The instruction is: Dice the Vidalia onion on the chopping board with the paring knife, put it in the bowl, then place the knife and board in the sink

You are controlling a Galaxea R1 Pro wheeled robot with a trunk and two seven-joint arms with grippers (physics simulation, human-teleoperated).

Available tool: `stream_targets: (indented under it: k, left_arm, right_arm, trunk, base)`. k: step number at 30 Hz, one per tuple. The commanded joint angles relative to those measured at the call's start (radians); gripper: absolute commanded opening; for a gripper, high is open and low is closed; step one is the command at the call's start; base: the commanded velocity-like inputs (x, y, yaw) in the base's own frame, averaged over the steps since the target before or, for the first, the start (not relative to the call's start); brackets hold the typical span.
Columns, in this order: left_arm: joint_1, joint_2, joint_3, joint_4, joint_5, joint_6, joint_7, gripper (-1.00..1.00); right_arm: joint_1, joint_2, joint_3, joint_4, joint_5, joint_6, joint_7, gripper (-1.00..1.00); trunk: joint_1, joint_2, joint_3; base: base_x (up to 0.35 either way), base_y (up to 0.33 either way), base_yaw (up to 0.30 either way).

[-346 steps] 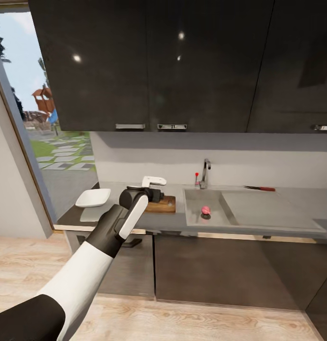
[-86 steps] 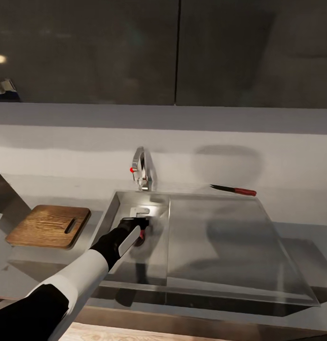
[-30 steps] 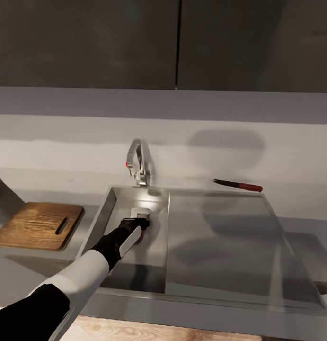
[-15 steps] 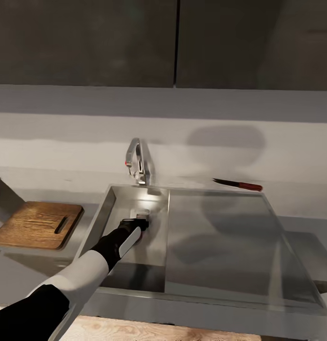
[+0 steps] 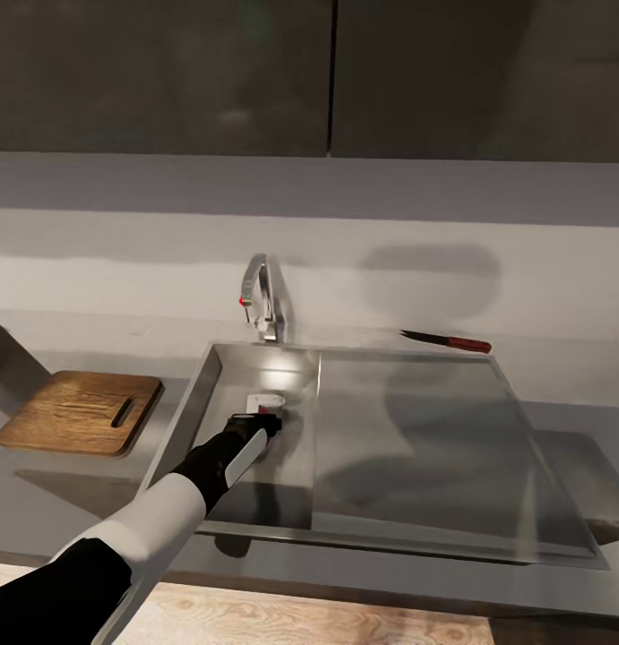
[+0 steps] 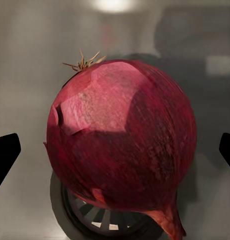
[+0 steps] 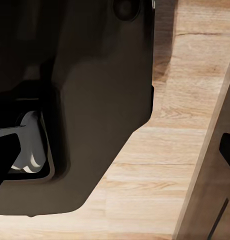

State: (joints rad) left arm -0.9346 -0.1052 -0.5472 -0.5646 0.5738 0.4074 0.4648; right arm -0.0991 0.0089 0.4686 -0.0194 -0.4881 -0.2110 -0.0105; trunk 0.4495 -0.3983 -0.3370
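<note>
The Vidalia onion (image 6: 122, 135), dark pink-red with a dry tuft, sits on the round drain (image 6: 97, 220) of the sink (image 5: 191, 419). My left gripper (image 6: 115, 152) is open around it, one fingertip (image 6: 5, 155) on each side, apart from the skin. From the head camera, the left gripper (image 5: 261, 419) is low in the basin and a pink sliver of the onion (image 5: 276, 413) shows at its tip. The chopping board (image 5: 81, 412) lies on the countertop (image 5: 67, 488) left of the sink. The paring knife (image 5: 445, 340) rests behind the drainboard (image 5: 416, 430). The bowl is out of view. My right gripper (image 7: 115, 150) is open over wooden floor.
The chrome tap (image 5: 260, 300) with its small red knob (image 5: 245, 303) stands at the back of the basin, close above my left gripper. Dark wall cabinets (image 5: 327, 72) hang overhead. A dark part of my own body (image 7: 85, 100) is near the right gripper.
The head view has shifted slightly. My left gripper has stayed low in the basin, now with a bit of the onion showing at its tip.
</note>
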Motion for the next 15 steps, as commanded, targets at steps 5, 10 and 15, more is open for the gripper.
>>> stream_targets:
  k: [5,10,15]
  left_arm:
    - [-0.001,0.001,-0.007,-0.002,0.01,0.002,0.009,1.0]
    - [-0.001,0.001,-0.007,-0.002,0.01,0.002,0.009,1.0]
    - [-0.001,0.002,-0.007,-0.003,0.009,0.002,0.01,1.0]
  right_arm:
    - [-0.001,0.0,0.009,0.001,-0.009,-0.003,-0.001,1.0]
    - [-0.001,0.0,0.009,0.001,-0.009,-0.003,-0.001,1.0]
    - [-0.001,0.0,0.008,0.001,-0.009,-0.003,-0.001,1.0]
  trunk:
    - [0.001,-0.002,-0.002]
    - [0.001,-0.002,-0.002]
    - [0.001,-0.002,-0.002]
  base:
    - [-0.002,0.0,0.0]
    - [0.0,0.0,0.0]
    - [0.001,0.0,0.0]
